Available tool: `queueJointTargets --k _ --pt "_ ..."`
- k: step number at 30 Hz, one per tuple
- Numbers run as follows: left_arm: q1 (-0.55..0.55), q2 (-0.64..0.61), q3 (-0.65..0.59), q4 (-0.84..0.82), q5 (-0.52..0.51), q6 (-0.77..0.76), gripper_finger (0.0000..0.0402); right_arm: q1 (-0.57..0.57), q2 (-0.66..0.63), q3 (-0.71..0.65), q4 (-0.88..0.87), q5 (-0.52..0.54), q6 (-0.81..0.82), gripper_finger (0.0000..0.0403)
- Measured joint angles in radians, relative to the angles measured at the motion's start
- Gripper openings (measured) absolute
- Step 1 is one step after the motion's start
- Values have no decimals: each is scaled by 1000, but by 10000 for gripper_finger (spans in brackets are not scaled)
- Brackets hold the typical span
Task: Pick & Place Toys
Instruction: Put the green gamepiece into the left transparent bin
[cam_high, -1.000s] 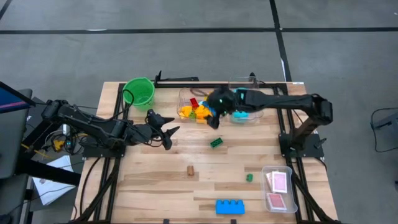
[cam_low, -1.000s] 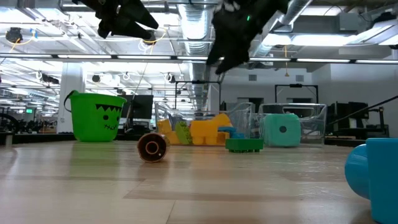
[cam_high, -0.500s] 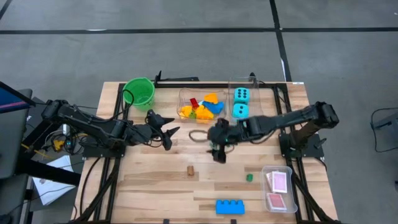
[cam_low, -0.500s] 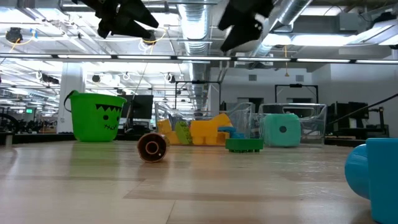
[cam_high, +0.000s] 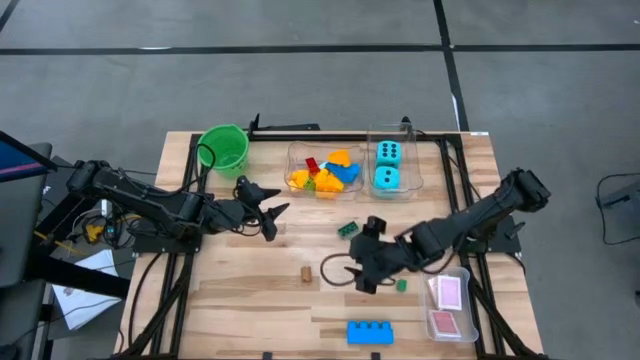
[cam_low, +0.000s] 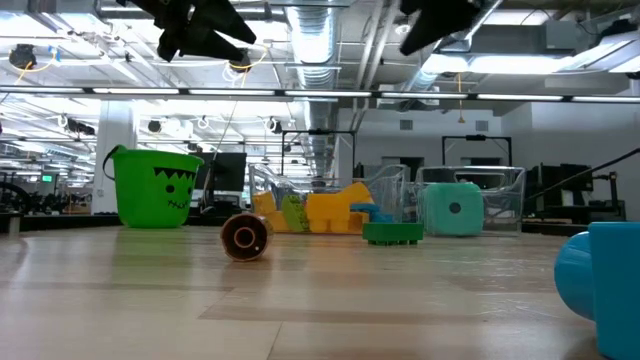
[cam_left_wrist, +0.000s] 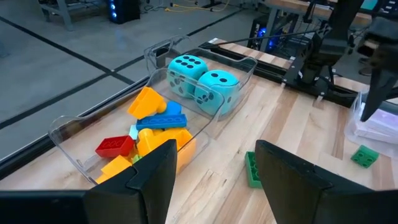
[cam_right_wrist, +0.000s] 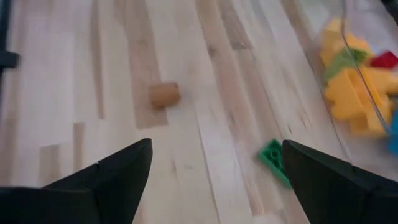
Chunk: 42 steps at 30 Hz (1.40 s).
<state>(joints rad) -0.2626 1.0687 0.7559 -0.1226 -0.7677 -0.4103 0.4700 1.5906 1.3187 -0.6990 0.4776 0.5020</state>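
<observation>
Loose toys on the table, seen from above with the table centre as the clock's hub: a dark green block (cam_high: 348, 229) just off centre toward 1 o'clock, a small green block (cam_high: 401, 286) toward 4 o'clock, a large blue block (cam_high: 370, 332) at the 6 o'clock edge, and a small brown cylinder (cam_high: 306, 272) near 7 o'clock. Toward 12 o'clock, a clear tub (cam_high: 297, 154) holds yellow, red, orange, green and blue blocks (cam_high: 322, 175); the adjoining clear tub (cam_high: 412, 160) at 1 o'clock holds two cyan dice (cam_high: 387, 166). Pink-and-white cards (cam_high: 448, 292) lie in a third tub (cam_high: 463, 272) at 5 o'clock. A green bucket (cam_high: 223, 147) stands at 11 o'clock.

The right gripper (cam_high: 364, 275) hangs above the table at 5 o'clock, between the cylinder and the small green block, jaws spread wide and holding nothing; its wrist view shows the dark green block beside the right finger and the cylinder ahead. The left gripper (cam_high: 272, 218) waits at 9 o'clock, raised, its jaws partly apart and empty, pointing toward the block tub.
</observation>
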Motion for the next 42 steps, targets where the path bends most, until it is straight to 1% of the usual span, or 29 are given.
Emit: queueJointTargets --k 5,11,16,27,28,30,34,36,39,42 --pt "0 0 0 0 0 -16 213 61 0 -69 -42 95 138 348" --pt "0 0 0 0 0 -16 213 63 1 -144 -109 107 250 348" --pt "0 0 0 0 0 -15 213 46 1 -186 -109 97 258 348" --pt "0 0 0 0 0 -15 213 10 1 -187 -98 95 258 348" --pt "0 0 0 0 0 -14 213 9 1 -187 -98 88 260 348" --pt "0 0 0 0 0 -14 213 5 1 -187 -103 40 291 348" --pt "0 0 0 0 0 -14 213 6 1 -187 -180 -95 461 348" --pt "0 0 0 0 0 -14 213 20 1 -187 -245 -142 547 348" --pt "0 0 0 0 0 -14 213 58 1 -187 -333 -163 623 348" --pt "0 0 0 0 0 -14 213 108 1 -187 -363 -169 640 348"
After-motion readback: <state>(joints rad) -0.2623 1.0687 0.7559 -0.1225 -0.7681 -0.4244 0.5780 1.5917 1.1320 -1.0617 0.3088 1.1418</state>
